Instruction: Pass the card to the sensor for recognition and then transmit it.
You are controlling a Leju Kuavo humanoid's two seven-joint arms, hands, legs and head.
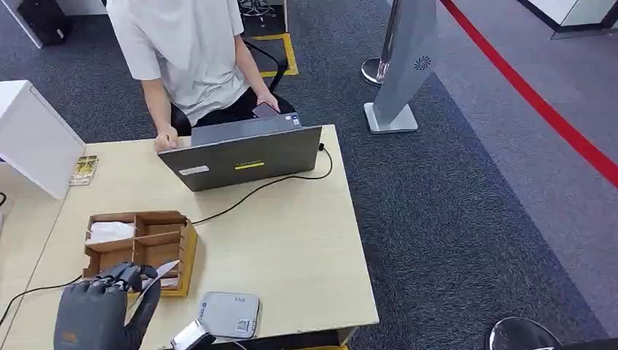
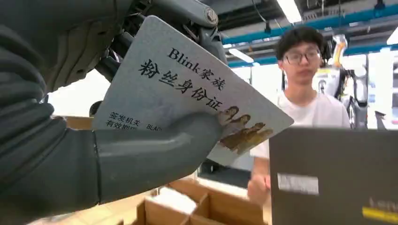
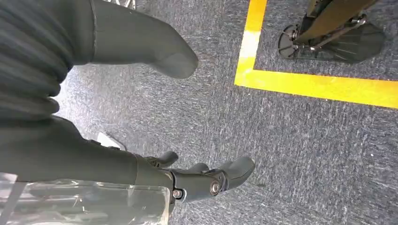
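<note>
My left hand (image 1: 102,306) hovers over the table's near left corner and holds a grey card (image 1: 154,278) between thumb and fingers. In the left wrist view the card (image 2: 187,89) shows printed characters and a small picture, with the thumb (image 2: 155,150) pressed across its lower face. The grey sensor box (image 1: 229,315) lies on the table just to the right of this hand, near the front edge. My right hand (image 3: 141,140) hangs over carpet, its fingers (image 3: 211,180) loosely apart and holding nothing.
A wooden divided box (image 1: 142,248) stands just beyond my left hand. A person sits behind an open laptop (image 1: 244,157) at the far edge of the table (image 1: 306,240); its cable runs across the top. A white cabinet (image 1: 33,138) stands to the left.
</note>
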